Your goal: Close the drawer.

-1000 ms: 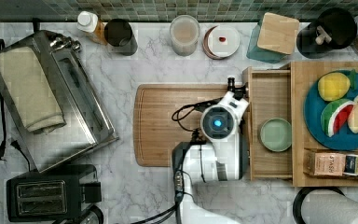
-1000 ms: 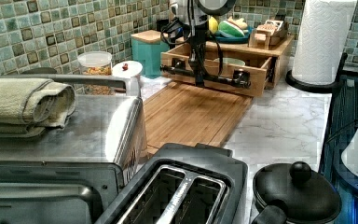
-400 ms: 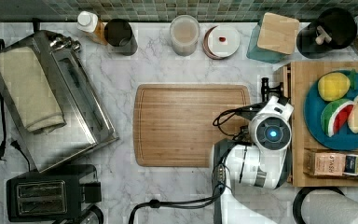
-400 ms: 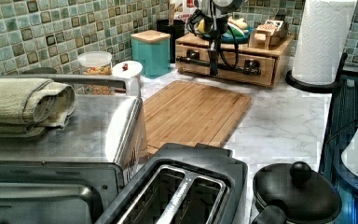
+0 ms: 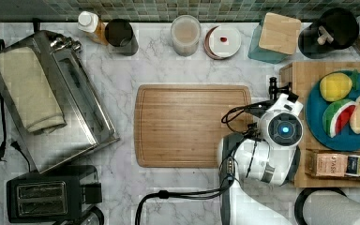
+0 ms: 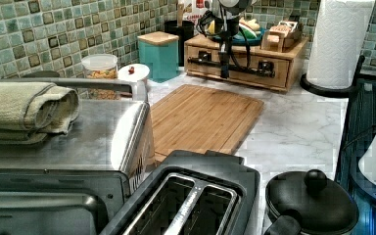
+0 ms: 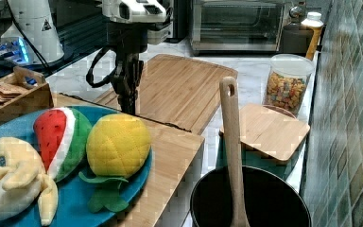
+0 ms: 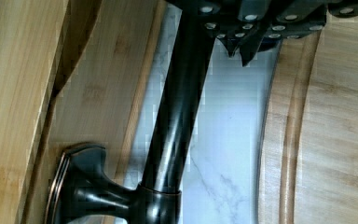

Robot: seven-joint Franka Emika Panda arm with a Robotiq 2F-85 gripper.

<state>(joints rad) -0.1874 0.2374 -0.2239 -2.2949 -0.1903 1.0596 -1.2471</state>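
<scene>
The drawer (image 6: 277,74) sits pushed in flush with its wooden stand (image 5: 298,75), and its long black bar handle (image 6: 240,67) runs across the front. In the wrist view the handle (image 8: 175,121) and one black mount (image 8: 86,189) stand out from the drawer front (image 8: 105,93). My gripper (image 6: 224,73) hangs straight down at the handle, on the cutting-board side, fingertips (image 8: 242,44) together right beside the bar. In the right view, the gripper (image 7: 128,101) hangs just in front of the stand's edge. The top view has the wrist (image 5: 281,129) covering the drawer front.
A grooved cutting board (image 5: 192,124) lies on the marble counter in front of the drawer. A blue plate (image 5: 344,136) of toy fruit and a tea box (image 5: 340,165) sit on the stand. Toaster oven (image 5: 51,103), toaster (image 5: 47,194), jars and a teal canister (image 5: 276,37) line the edges.
The drawer stood pulled out with a bowl inside; it has slid into the stand. My arm travelled with it toward the top view's right, off the cutting board.
</scene>
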